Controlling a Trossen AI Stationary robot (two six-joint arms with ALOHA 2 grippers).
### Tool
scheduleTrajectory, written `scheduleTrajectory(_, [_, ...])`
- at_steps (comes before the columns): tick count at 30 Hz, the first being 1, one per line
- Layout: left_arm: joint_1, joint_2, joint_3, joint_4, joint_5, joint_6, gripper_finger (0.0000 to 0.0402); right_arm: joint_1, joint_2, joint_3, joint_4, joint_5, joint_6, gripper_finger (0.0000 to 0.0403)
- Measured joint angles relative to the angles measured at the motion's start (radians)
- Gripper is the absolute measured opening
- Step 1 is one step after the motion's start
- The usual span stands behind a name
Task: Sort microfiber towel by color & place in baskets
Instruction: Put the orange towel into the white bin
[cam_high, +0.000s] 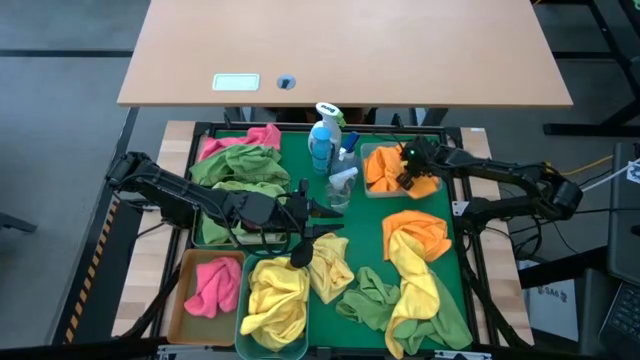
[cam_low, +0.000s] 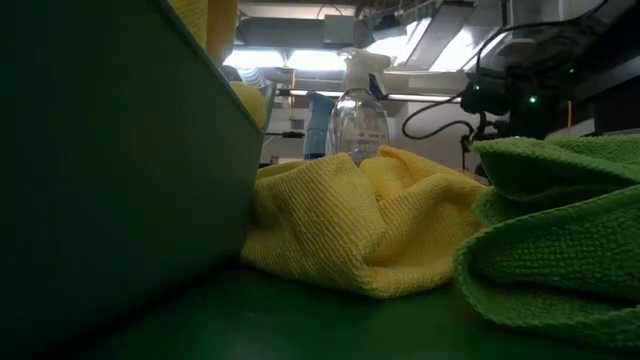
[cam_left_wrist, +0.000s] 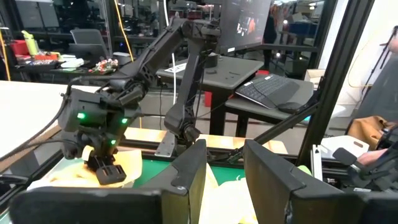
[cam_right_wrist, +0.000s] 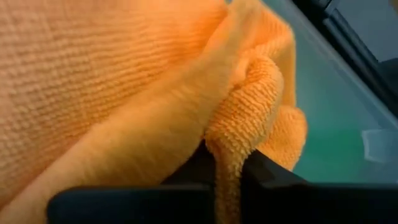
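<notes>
My right gripper (cam_high: 408, 176) stands over the clear basket (cam_high: 372, 190) at the tray's far right and is shut on the orange towel (cam_high: 383, 166) lying in it. My left gripper (cam_high: 322, 215) hovers open at mid-tray, its fingers level and pointing toward the table's right, with nothing between them (cam_left_wrist: 224, 155). The wire-mesh basket (cam_high: 205, 238) holds green towels (cam_high: 240, 168). A pink towel (cam_high: 212, 284) lies in the amber-tan basket (cam_high: 182, 300), and yellow towels (cam_high: 272, 300) fill the teal basket (cam_high: 240, 340). Loose orange (cam_high: 417, 230), yellow (cam_high: 420, 290) and green (cam_high: 365, 300) towels lie on the tray. My right gripper pinches a raised fold of the orange towel (cam_right_wrist: 239, 118) between its two fingers (cam_right_wrist: 264, 168). It comes from above, pointing down (cam_left_wrist: 106, 169). The rest of the towel lies slack in the clear basket.
Several spray bottles (cam_high: 322, 140) (cam_high: 341, 186) stand between the arms at the tray's far middle. A second pink towel (cam_high: 250, 137) lies at the tray's far left corner. Another yellow towel (cam_high: 328, 265) lies beside the teal basket. The green tray's rim (cam_high: 462, 250) bounds everything.
</notes>
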Motion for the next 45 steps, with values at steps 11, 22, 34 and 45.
scheduleTrajectory(11, [0.000,0.000,0.000,0.000,0.000,0.000,0.0102,0.000,0.000,0.165,-0.214,0.000,-0.003,0.0164])
scheduleTrajectory(22, [0.000,0.000,0.000,0.000,0.000,0.000,0.0102,0.000,0.000,0.437,-0.623,0.000,0.010,0.0202])
scheduleTrajectory(34, [0.000,0.000,0.000,0.000,0.000,0.000,0.0102,0.018,-0.001,0.619,-0.868,-0.368,0.261,0.0202])
scheduleTrajectory(45, [0.000,0.000,0.000,-0.001,0.000,0.000,0.0102,0.445,-0.002,0.504,-0.885,-0.468,0.375,0.0202])
